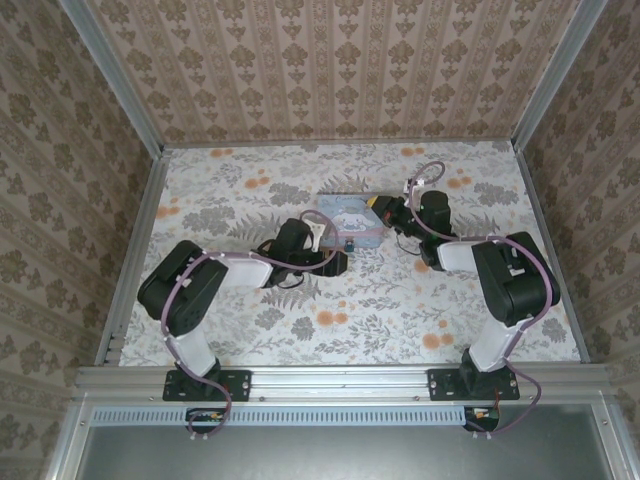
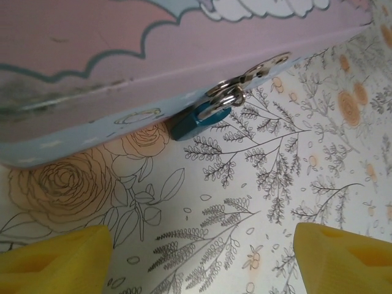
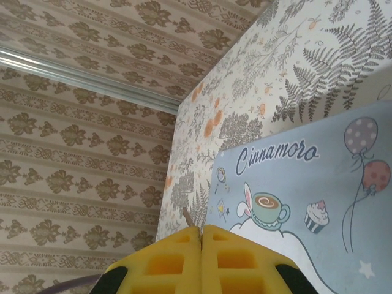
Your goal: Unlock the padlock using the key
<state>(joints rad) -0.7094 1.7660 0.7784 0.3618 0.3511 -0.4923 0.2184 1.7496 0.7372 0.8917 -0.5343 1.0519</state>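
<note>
left fingers (image 2: 55, 260): spread wide, nothing between them. Low over the bench (image 2: 245, 202), pointed at the lock, probably to pinch the body and steady it.
padlock (image 2: 193, 122): small, teal. Hanging by its shackle (image 2: 225, 98) from the hasp (image 2: 260, 67) on the front edge of the tin (image 2: 122, 73). Tilted, with the lower corner on or just off the bench, can't tell which. Ahead of the left fingers, apart from them, roughly in line with the gap.
right fingers (image 3: 184, 263): pressed flat together, no gap. Thin brownish tip poking out at the seam.
key (image 3: 186, 215): that tip, by judgement. Pinched in the right fingers and mostly hidden inside the grip, so no telling which end is out.
right arm placement: at the right end of the tin, looking across the cartoon lid, well away from the lock. Likely parked there until the lock is steadied.
tin: pale blue with a pink band, closed, flat on the bench. Hasp side facing the left arm, hence the left-side approach.
step: judged as closing in to hold the lock. Key not yet at the keyhole.
progress: early, lock shut on the hasp.
risk: free swing on the shackle, keyhole hidden from both wrist views, possible skew of the tiny key in the grip.
</note>
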